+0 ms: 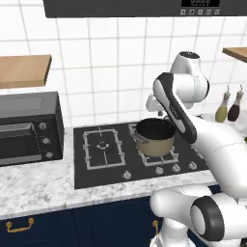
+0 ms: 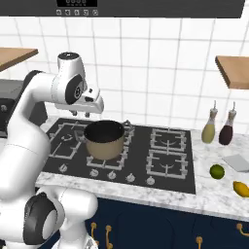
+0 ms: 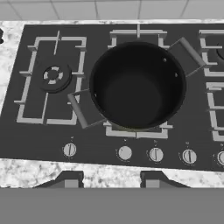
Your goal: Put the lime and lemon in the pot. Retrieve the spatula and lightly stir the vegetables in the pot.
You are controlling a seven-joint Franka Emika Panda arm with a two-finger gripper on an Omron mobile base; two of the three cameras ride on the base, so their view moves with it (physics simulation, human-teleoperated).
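Writing: none legible; small pale marks on the dark hood panel [image 2: 77, 3] above the tiles, too blurred to read.
Knobs: row of round stove dials [image 3: 155, 154] along the hob's front edge, markings too small to make out.
Arm pose: rises from the base, bends at the elbow, reaches forward over the hob [image 2: 170, 158]; hand level above the pot, pointing down.
Gripper [image 2: 82, 114]: hangs just above the pot, over its rear left edge in the right base view; finger tips [image 3: 70, 180] stand apart at the bottom of the hand view, nothing between them, partly spread.
Pot [image 3: 137, 84]: tan-gold, upright on a burner grate of the hob, dark inside bare, two flat handles sticking out at opposite sides.
Lime [image 2: 217, 171]: on the marble counter [image 2: 221, 197] right of the hob, well apart from the pot.
Lemon [image 2: 241, 188]: on the same counter, near the lime, closer to the front edge.
Spatula [image 2: 238, 162]: pale grey flat blade lying on the counter just behind the lime; handle cut off at the picture edge.
Bottles [image 2: 209, 127]: two, one yellowish and one dark, upright against the tiles behind the fruit.
Toaster oven [image 1: 30, 129]: dark, on the counter left of the hob.
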